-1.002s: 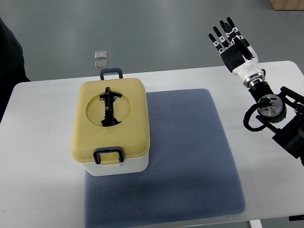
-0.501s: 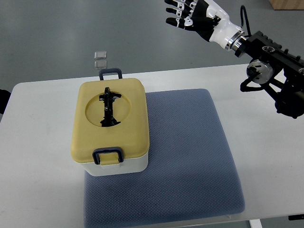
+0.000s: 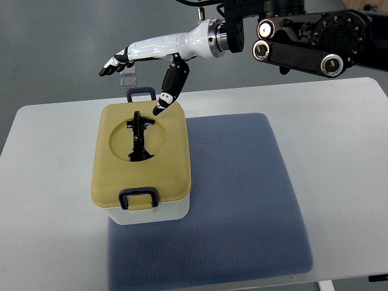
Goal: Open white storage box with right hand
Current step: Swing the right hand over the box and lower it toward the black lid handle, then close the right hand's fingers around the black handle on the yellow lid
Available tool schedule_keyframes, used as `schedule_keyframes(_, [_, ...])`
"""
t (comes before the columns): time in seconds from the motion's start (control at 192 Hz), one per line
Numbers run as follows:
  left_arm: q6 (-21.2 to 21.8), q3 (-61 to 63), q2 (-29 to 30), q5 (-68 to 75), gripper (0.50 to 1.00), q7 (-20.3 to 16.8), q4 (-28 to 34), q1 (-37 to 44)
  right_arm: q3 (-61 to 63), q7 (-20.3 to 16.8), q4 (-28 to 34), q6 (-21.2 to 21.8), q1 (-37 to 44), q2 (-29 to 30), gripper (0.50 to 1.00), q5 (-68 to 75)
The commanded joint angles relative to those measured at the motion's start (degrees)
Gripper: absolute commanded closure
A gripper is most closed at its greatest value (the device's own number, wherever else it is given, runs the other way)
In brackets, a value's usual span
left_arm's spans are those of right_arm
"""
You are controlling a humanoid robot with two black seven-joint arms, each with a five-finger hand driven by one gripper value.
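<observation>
One hand is at work: the right hand (image 3: 142, 53), its arm entering from the picture's right edge, reaches over the far end of the white storage box (image 3: 143, 162) with the fingers (image 3: 112, 65) stretched out flat and holding nothing, while the thumb (image 3: 170, 91) points down toward the far right corner of the yellow lid (image 3: 159, 182). The box sits closed on the left part of the grey-blue mat (image 3: 242, 200), which lies on the white desk (image 3: 54, 200); a dark latch (image 3: 140, 93) stands at its far end, a second latch (image 3: 138, 198) at its near end, and a black folded handle (image 3: 139, 137) lies in the round recess of the lid. Several failures seem possible from this pose. The near latch looks still clipped, so lifting at the far end alone would likely tilt or drag the whole box rather than free the lid. The thumb, hanging beside rather than under the far latch, may slip off the lid's rounded edge. A sideways push could slide the box off the mat toward the desk's left side. The left hand is out of view.
</observation>
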Motion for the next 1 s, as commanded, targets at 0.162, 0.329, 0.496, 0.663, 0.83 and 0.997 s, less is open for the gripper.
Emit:
schedule_keyframes(0.162, [0.01, -0.09, 0.00, -0.10, 0.500, 0.00, -0.08, 0.00, -6.04, 3.40, 0.03, -10.37, 1.45, 4.92, 0.566, -8.93])
schedule_keyframes(0.329, [0.09, -0.09, 0.00, -0.10, 0.500, 0.00, -0.08, 0.00, -7.53, 3.40, -0.23, -10.90, 0.75, 5.01, 0.568, -9.72])
schedule_keyframes(0.496, [0.09, -0.09, 0.00, -0.10, 0.500, 0.00, -0.08, 0.00, -9.38, 3.40, -0.67, -12.74, 0.13, 5.10, 0.570, -11.30])
schedule_keyframes(0.663, [0.01, -0.09, 0.00, -0.10, 0.500, 0.00, 0.01, 0.00, -9.64, 3.40, -0.84, -14.68, -1.19, 5.27, 0.576, -11.48])
schedule_keyframes(0.83, [0.01, -0.09, 0.00, -0.10, 0.500, 0.00, 0.01, 0.00, -9.64, 3.40, -1.55, -17.05, -2.42, 5.98, 0.644, -11.48])
schedule_keyframes(0.997, [0.09, -0.09, 0.00, -0.10, 0.500, 0.00, 0.09, 0.00, -9.64, 3.40, -1.90, -18.72, -3.91, 7.03, 0.734, -11.48])
